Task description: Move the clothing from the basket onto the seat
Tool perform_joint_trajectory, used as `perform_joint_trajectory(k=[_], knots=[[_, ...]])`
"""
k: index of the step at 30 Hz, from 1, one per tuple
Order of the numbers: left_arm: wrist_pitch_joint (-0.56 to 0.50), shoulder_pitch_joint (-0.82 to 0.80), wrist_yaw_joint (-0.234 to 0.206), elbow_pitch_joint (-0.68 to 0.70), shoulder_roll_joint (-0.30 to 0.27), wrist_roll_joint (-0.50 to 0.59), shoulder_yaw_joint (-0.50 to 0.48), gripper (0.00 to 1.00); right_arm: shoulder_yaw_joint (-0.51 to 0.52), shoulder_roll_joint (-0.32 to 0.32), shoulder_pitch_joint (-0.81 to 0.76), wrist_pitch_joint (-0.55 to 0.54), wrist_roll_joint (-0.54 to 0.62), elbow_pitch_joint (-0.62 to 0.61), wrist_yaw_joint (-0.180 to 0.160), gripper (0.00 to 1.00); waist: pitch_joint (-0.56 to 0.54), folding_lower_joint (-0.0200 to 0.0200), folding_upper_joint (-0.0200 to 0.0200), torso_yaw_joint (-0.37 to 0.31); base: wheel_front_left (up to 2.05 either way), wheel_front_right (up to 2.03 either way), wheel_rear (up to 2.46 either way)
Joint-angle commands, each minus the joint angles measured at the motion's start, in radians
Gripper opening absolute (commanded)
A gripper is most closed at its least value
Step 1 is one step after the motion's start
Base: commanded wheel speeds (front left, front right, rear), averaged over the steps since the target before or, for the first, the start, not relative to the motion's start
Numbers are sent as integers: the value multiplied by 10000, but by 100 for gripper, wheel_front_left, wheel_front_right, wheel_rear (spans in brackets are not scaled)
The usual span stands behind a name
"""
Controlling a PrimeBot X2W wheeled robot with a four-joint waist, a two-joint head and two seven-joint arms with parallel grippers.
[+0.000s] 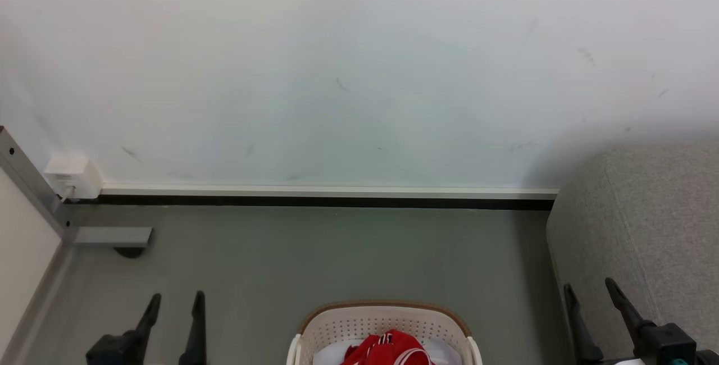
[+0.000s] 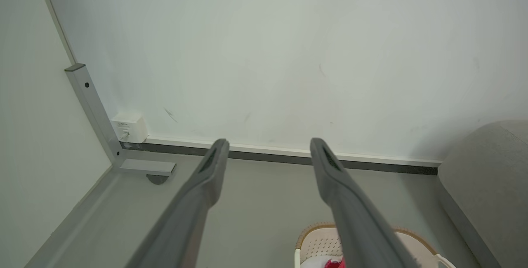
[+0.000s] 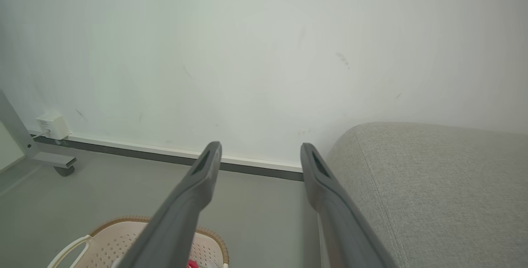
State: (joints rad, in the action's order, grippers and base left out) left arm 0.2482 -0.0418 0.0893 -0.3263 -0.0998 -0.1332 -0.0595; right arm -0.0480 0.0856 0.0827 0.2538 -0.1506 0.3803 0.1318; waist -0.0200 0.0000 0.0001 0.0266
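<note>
left gripper [image 1: 176,297]: stood at the lower left of the head view. Its two long dark fingers were spread wide with nothing between them, tips pointing up the frame over bare floor. It was left of the basket and apart from it.
right gripper [image 1: 588,285]: stood at the lower right of the head view, jaws likewise wide and empty, in front of the seat's near side. Whether it touched the fabric could not be told.
basket [image 1: 359,323]: an oval cream-white plastic laundry tub with perforated walls and a brown rim. It sat on the floor at bottom centre, cut by the lower edge, between the two grippers.
clothing [image 1: 390,348]: red thin fabric with white striped trim, heaped inside the basket.
white cloth [image 1: 444,348]: plain and pale, lay under and beside the red heap in the basket.
floor [image 1: 337,252]: smooth grey, across the middle band of the frame.
seat [image 1: 646,224]: large, grey, fabric-upholstered, with rounded edges. It filled the right side, just right of the basket.
metal frame [image 1: 28,179]: a grey slanted bar at the left edge, with a flat foot and a dark caster beneath.
white box [image 1: 73,177]: small, sat low on the wall beside the bar.
skirting [image 1: 326,192]: a white strip over a black band.
wall [image 1: 337,73]: pale, faintly scuffed, across the upper half.
</note>
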Motion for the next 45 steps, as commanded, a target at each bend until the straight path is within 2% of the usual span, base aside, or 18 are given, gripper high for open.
perform_joint_trajectory(k=[1, 7, 14, 35, 45], knots=[[86, -4, 38, -41, -6, 253, -41, 100, 70, -32, 106, 64, 267, -2, -20, 100, 2, 0, -1, -11, 0, 0, 0], [178, 49, 131, -138, 31, 662, -120, 100, 229, -136, 65, 129, 459, 27, -21, 100, -9, 0, -1, -59, 0, 0, 0], [168, 29, 196, -215, 69, 664, -205, 100, 283, -221, 101, 110, 46, -41, -21, 100, -7, 0, -1, -162, 0, 0, 0], [168, 12, 296, -287, 185, 774, -370, 100, 147, -229, 129, 110, -63, 3, -21, 100, 3, 0, -1, -244, 0, 0, 0], [166, -164, 331, -273, 135, 784, -283, 100, 107, -285, 310, 110, -266, -295, -21, 100, 162, 0, -1, -770, 0, 0, 0]])
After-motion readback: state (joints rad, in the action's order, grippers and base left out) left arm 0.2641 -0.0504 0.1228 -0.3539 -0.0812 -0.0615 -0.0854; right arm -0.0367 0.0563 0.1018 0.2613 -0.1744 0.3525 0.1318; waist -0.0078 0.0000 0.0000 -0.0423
